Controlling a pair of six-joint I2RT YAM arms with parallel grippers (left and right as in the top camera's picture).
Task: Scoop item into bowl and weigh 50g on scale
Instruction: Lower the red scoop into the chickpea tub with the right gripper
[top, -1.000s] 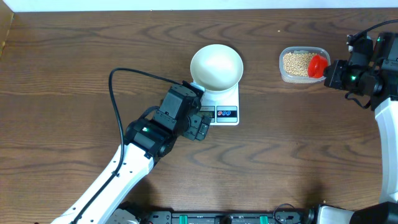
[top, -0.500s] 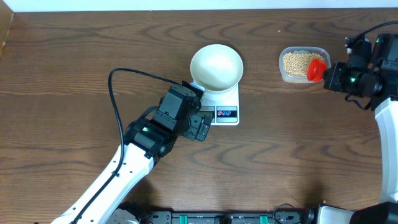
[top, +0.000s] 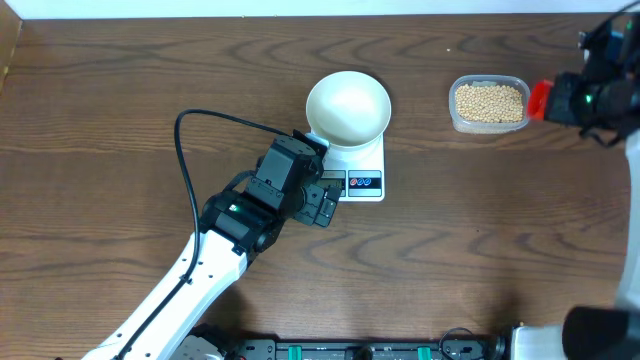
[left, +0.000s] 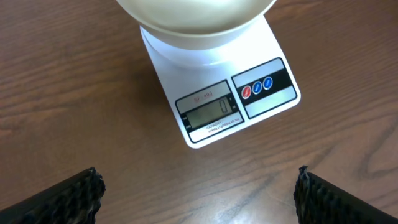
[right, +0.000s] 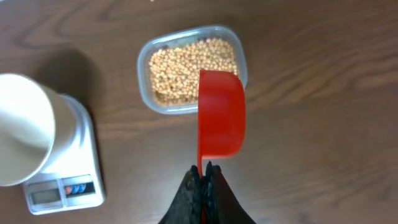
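In the overhead view the white bowl (top: 348, 104) sits on the scale (top: 365, 172) at frame centre. The left gripper (left: 198, 198) hovers just below the scale's display, its fingers spread wide apart over the bare tabletop (left: 74, 93). At upper right, the beans (top: 489, 101) lie in a clear tub (top: 488, 127). The right gripper (right: 202, 180) is clamped on the handle of a red scoop (right: 221, 112), whose cup is at the tub's right edge.

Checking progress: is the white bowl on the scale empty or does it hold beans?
Empty. From overhead the bowl is plain white inside; the beans lie in the clear tub.
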